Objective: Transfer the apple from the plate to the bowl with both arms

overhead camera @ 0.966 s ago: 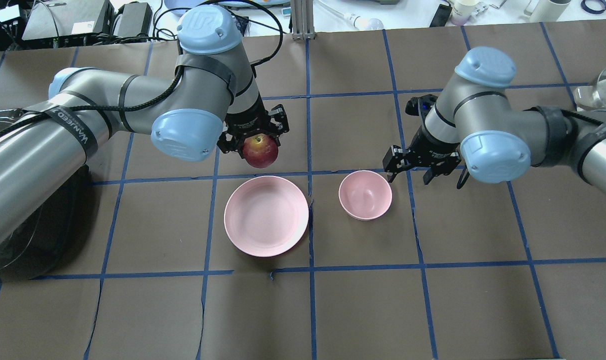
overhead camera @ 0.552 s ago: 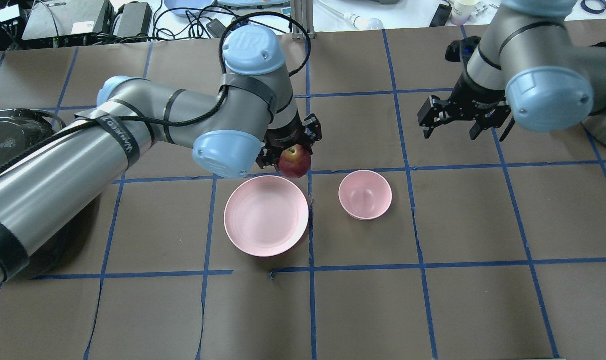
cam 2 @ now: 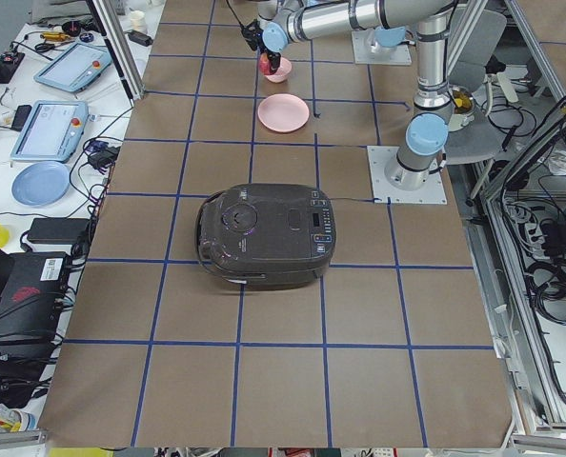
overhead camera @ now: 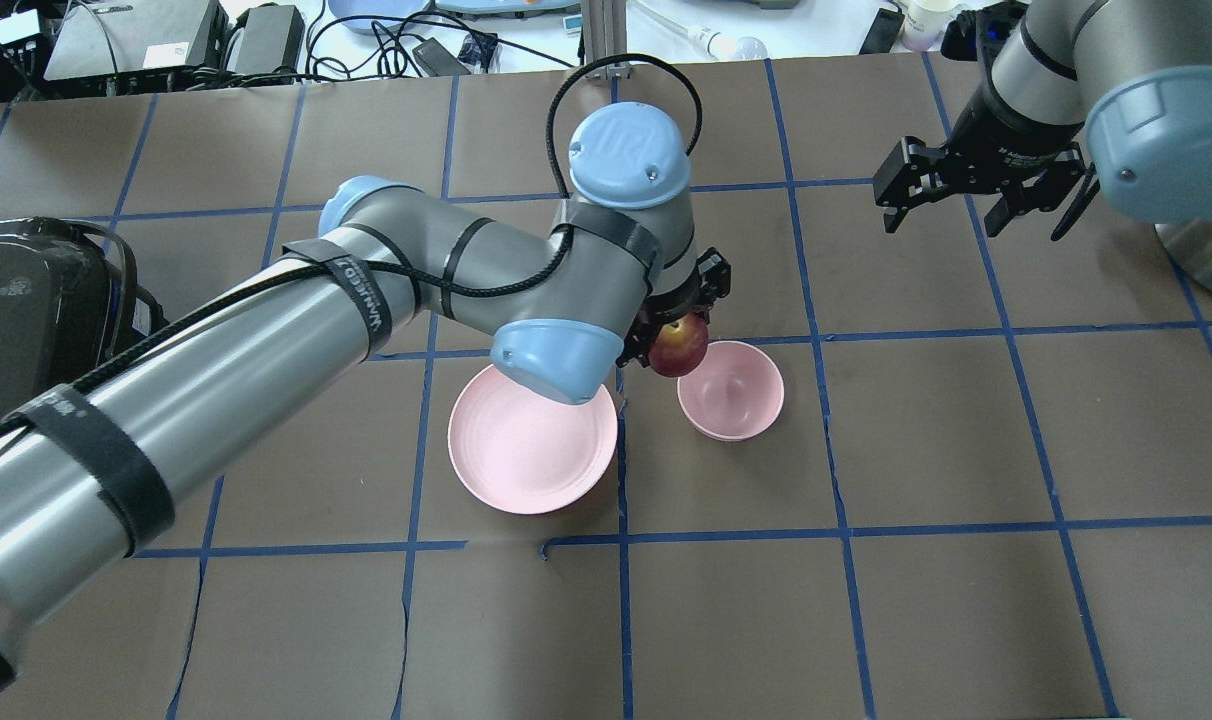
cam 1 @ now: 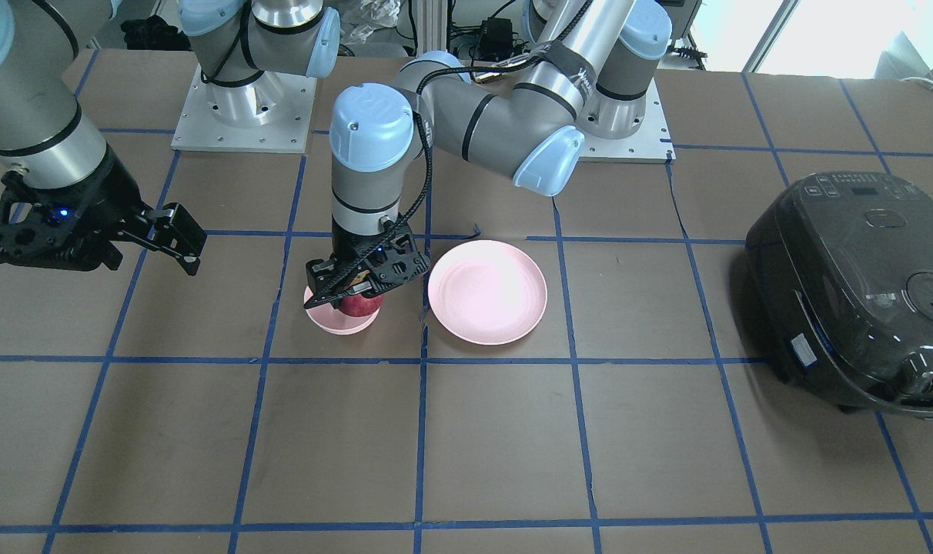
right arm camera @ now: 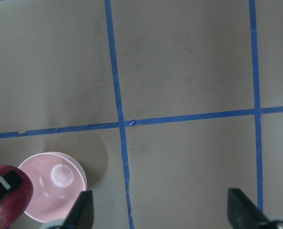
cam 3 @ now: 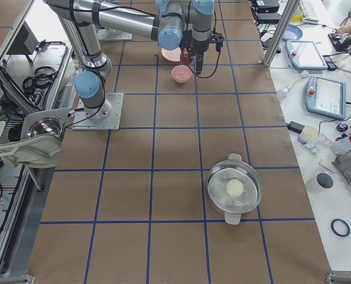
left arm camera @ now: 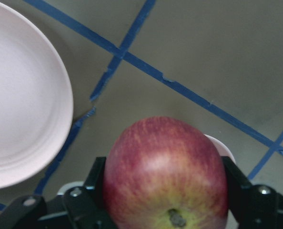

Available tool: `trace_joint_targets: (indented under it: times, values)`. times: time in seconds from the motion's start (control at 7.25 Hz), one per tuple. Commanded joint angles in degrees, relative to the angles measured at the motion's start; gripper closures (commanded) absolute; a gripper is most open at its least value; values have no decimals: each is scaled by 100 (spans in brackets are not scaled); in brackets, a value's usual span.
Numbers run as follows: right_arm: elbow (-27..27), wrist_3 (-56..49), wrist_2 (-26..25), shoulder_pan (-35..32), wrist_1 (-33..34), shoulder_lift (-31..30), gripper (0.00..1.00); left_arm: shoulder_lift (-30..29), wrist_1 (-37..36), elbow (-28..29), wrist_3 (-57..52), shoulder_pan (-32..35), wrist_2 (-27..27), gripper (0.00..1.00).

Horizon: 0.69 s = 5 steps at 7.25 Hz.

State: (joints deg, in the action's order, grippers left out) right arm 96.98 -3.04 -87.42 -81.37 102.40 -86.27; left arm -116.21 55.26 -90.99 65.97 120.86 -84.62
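Note:
My left gripper [overhead camera: 681,322] is shut on the red apple [overhead camera: 678,347] and holds it above the far left rim of the small pink bowl [overhead camera: 741,400]. In the front view the apple [cam 1: 360,305] hangs just over the bowl [cam 1: 334,326]. The left wrist view shows the apple [left arm camera: 165,171] between both fingers, with the bowl's rim [left arm camera: 223,149] behind it. The wide pink plate [overhead camera: 533,432] lies empty left of the bowl. My right gripper [overhead camera: 951,215] is open and empty, far back right of the bowl. Its wrist view shows the bowl [right arm camera: 53,183] and apple [right arm camera: 8,198] at lower left.
A black rice cooker [overhead camera: 26,300] stands at the table's left end; it also shows in the front view [cam 1: 859,285]. A lidded metal pot [cam 3: 234,189] stands at the right end. Blue tape lines grid the brown table [overhead camera: 746,620].
My left arm has carried the apple rightward from behind the plate to over the bowl's rim. My right arm has pulled up and back, away from the bowl.

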Motion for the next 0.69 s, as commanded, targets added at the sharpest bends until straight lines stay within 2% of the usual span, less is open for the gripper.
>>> trace_joint_targets:
  times: [0.0,0.55]
  values:
    - [127,31,-21,16,-18,-65,0,-331,-24,99,179,209,24,100]
    - [84,31,-30,16,-18,-144,0,-429,38,37,74,227,42,100]
